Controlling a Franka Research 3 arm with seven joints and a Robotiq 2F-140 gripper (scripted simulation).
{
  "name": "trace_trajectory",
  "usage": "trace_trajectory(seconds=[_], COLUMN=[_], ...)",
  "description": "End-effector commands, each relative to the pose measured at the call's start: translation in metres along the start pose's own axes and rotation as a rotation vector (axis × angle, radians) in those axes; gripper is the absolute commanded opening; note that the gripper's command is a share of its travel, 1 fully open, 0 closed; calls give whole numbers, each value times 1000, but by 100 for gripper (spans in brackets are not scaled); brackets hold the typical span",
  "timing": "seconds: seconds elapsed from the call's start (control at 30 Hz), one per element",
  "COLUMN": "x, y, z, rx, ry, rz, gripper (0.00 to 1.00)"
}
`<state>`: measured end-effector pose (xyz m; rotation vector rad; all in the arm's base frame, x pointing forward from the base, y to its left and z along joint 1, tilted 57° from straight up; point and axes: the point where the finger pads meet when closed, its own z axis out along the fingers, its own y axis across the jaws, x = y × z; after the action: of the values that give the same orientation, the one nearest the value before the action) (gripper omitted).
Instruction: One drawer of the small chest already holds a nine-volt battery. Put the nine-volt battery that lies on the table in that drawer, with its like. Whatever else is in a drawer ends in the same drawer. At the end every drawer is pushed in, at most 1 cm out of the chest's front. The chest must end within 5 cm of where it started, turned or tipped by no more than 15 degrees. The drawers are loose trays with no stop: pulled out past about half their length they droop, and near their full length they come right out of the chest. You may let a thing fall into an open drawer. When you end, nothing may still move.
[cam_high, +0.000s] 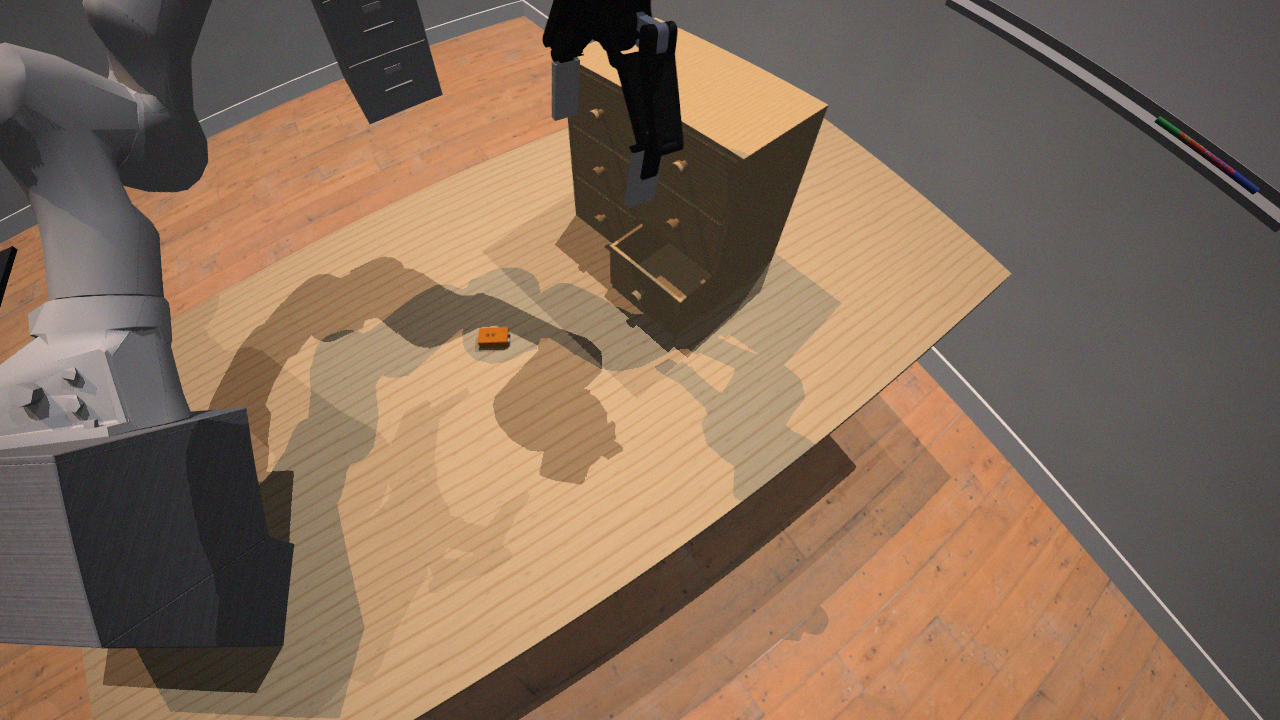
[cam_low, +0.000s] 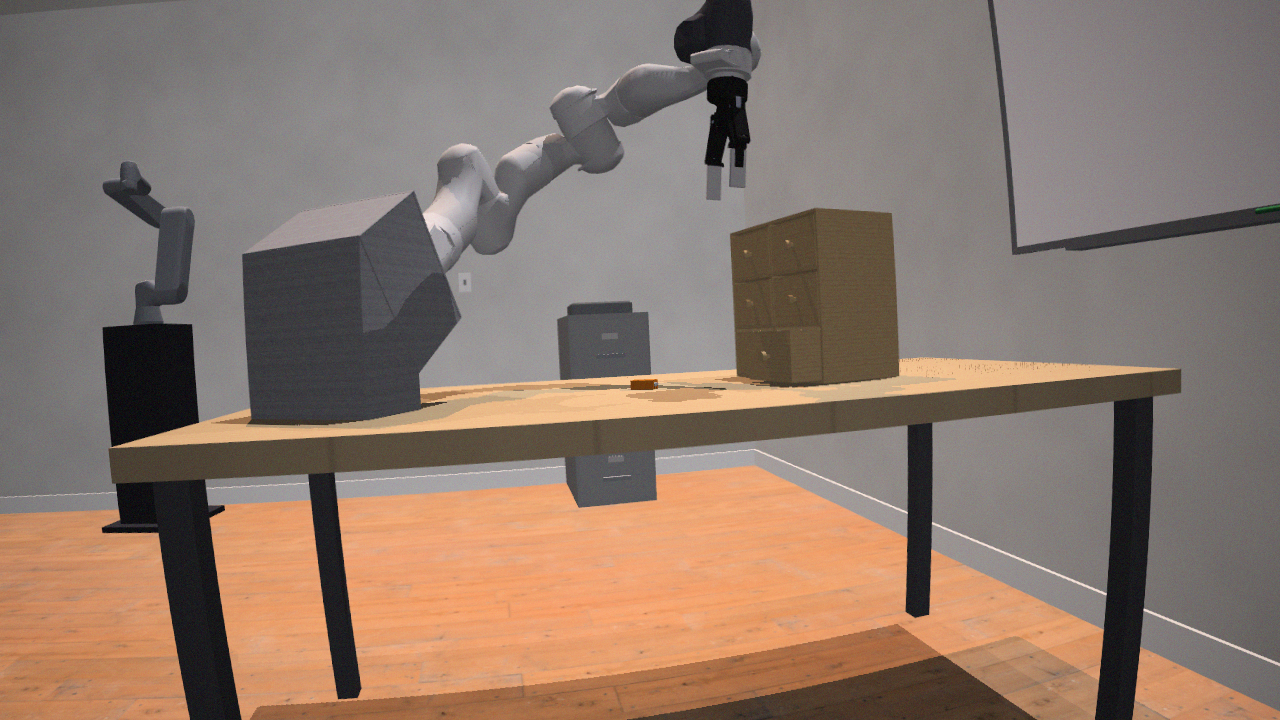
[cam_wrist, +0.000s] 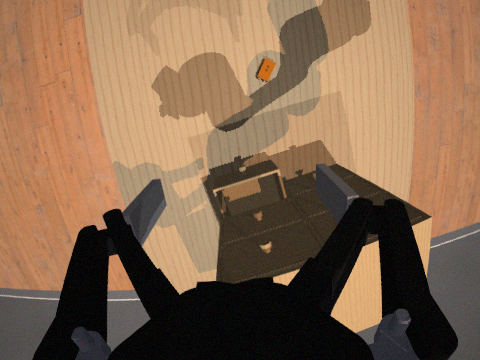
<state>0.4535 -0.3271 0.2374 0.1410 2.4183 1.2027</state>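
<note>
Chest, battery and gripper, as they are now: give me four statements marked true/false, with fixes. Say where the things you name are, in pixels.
1. The orange battery (cam_high: 493, 337) (cam_low: 643, 384) (cam_wrist: 266, 70) lies on the table. True.
2. The gripper (cam_high: 597, 134) (cam_low: 725, 183) (cam_wrist: 238, 185) is shut on a knob. False: it is open, above the chest's height, holding nothing.
3. One bottom-row drawer (cam_high: 646, 274) (cam_low: 764, 355) (cam_wrist: 239, 181) of the chest (cam_high: 760, 107) (cam_low: 857, 295) stands pulled out. True.
4. The chest lies tipped on its side. False: it stands upright on the table.
</note>
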Motion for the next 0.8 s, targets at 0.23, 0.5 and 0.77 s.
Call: trace_trajectory(seconds=[0.23, 0.5, 0.77], x=[45, 48, 48], y=[-11, -11, -11], z=[-40, -43, -43], rx=[59, 61, 61], ry=[-65, -69, -69], rz=[-201, -208, -208], gripper=[100, 100, 100])
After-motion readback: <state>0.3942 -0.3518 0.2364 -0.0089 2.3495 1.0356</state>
